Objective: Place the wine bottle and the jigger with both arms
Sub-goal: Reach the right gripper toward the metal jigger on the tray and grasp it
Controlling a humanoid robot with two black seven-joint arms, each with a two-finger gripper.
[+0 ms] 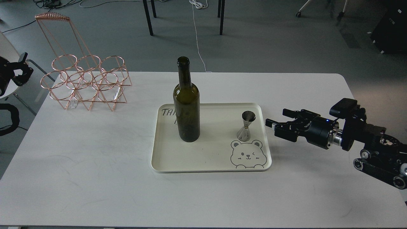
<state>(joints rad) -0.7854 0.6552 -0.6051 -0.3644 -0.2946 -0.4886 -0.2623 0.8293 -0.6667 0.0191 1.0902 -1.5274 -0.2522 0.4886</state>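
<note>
On the cream tray (165, 159) at mid-surface, the wine bottle (186, 108) stands upright at left, the jigger (246, 126) upright at right. Just beyond the tray's right edge, the right gripper (275, 118) hovers, fingers apart. Whether the left gripper (19, 71) fingers are apart cannot be told.

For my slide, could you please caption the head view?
Wine bottle and jigger upright on tray; right end effector open beside it.

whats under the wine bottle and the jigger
Both stand upright on the cream tray, which lies on the white table. The wine bottle covers part of the handwritten lettering at the tray's left, so it can't be read in full. The jigger stands just above the bear drawing.
</note>
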